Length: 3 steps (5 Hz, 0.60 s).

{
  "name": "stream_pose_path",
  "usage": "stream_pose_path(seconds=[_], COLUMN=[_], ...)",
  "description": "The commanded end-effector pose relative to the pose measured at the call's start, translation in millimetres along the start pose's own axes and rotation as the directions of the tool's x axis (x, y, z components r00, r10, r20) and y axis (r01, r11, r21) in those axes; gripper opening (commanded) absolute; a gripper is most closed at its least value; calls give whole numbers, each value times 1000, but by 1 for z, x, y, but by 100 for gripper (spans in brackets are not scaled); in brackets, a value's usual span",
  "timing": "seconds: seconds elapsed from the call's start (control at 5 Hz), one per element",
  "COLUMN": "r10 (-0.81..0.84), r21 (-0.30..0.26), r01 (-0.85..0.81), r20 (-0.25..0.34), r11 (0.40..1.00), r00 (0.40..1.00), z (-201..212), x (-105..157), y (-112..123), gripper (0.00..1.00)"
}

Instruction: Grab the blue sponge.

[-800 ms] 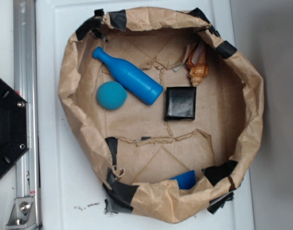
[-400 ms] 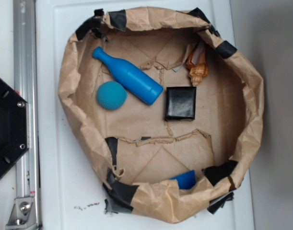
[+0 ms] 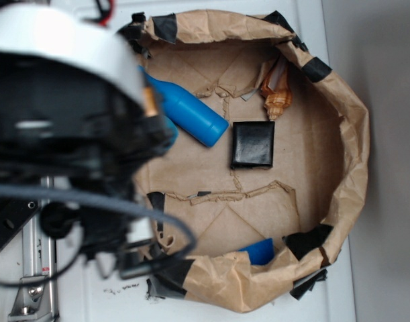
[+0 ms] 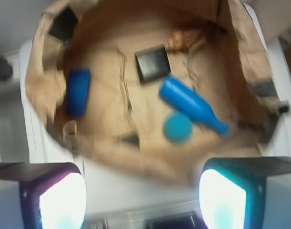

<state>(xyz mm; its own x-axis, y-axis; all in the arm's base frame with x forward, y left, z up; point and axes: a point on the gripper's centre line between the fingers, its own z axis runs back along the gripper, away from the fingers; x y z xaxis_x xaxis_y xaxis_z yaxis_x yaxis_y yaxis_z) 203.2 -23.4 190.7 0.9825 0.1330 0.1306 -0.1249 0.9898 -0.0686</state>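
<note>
The blue sponge [image 3: 260,251] lies at the near edge inside the brown paper bin [image 3: 352,134], partly hidden by its folded rim. In the wrist view the sponge [image 4: 77,92] shows at the left of the bin floor. My arm [image 3: 64,121] fills the left of the exterior view, blurred, above the bin's left rim. My gripper [image 4: 143,200] is open and empty, its two fingers wide apart, above the left side of the bin and well away from the sponge.
A long blue bottle [image 3: 188,114], a black square pad [image 3: 253,144] and an orange shell [image 3: 276,94] lie in the bin. A teal ball [image 4: 178,128] sits beside the bottle [image 4: 190,105]. The bin walls stand raised all around.
My arm has swung into the exterior view from the left, now covering the teal ball and the bottle's neck. The objects in the bin have not moved.
</note>
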Motion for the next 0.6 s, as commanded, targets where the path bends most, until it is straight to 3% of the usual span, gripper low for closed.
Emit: stream_pose_path(seconds=[0.0,0.2,0.4], r10=[-73,-74,-112], r21=[-193,-210,-223], r01=[76,69,102], r20=[27,-16,-31], r11=[978,975,970], r00=[997,997,993], z=[-65,-90,-99], x=[49,57,58], y=[1,5,-8], gripper=[100,100,100])
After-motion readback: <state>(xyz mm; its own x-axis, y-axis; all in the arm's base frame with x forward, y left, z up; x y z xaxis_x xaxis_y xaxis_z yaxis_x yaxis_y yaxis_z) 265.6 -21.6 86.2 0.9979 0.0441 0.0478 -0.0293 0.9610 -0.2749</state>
